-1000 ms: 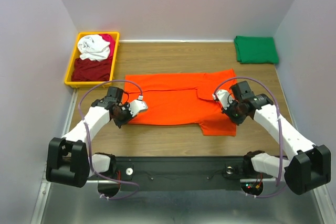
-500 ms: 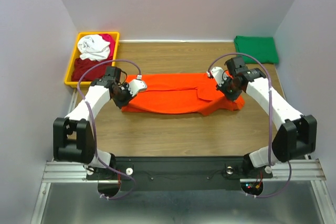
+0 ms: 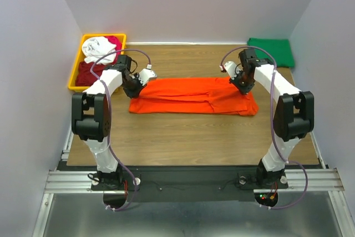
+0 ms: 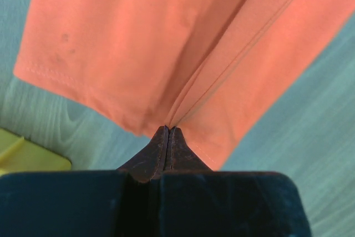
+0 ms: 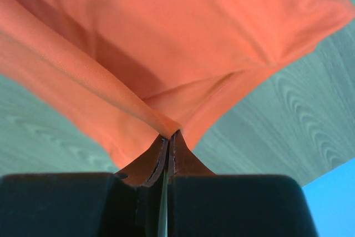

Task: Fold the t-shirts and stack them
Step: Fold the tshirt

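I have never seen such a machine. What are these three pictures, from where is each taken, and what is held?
You see two robot arms bolted at the near edge of a wooden table. The wide picture looks down from above and behind them. The two close pictures come from cameras on the wrists; each shows its own pincer at the bottom. The left pincer and the right pincer are each shut on one end of the orange t-shirt, which lies folded in a long strip. A folded green t-shirt lies at the far right corner. A yellow bin at far left holds more cloth, white and dark red.
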### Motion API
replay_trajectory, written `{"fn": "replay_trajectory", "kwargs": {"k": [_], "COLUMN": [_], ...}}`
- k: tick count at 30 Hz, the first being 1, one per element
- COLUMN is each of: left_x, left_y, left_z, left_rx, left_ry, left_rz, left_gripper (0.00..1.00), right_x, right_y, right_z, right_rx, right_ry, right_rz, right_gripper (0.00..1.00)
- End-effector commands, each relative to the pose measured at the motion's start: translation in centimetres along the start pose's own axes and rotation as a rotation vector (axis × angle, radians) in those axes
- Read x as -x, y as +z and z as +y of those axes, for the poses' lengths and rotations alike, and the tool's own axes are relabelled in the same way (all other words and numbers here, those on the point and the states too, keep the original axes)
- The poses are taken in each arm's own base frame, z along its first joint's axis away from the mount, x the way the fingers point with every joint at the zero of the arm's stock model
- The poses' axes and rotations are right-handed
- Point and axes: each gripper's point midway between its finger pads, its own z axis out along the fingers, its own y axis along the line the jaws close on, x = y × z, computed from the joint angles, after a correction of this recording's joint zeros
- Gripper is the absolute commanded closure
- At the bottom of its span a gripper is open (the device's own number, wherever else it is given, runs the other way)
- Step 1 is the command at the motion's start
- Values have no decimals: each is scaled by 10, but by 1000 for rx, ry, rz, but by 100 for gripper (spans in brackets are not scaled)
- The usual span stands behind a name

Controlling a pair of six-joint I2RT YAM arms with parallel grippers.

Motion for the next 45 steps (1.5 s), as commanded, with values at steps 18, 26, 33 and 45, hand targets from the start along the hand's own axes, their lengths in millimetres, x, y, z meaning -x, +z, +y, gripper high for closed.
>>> {"fn": "replay_trajectory", "kwargs": {"k": [18, 26, 33, 45], "left_x": [17, -29, -45, -65], "left_y": [-33, -19, 0, 21], "left_z": [23, -21, -29, -35], "left_rx": [75, 60, 32, -38], "left_ry": [-128, -250, -342, -431], "left_rz": [-123, -85, -77, -64], "left_gripper": [41, 32, 31, 76], "right_x": [-4, -58, -83, -97], "right_y": [-16, -7, 11, 33], "right_z": [-49, -5, 21, 22], "right_rx": [-51, 145, 219, 221], "right_ry": [311, 485, 518, 532], "right_rz": [-102, -38, 14, 52], "right_gripper": [42, 48, 51, 99]}}
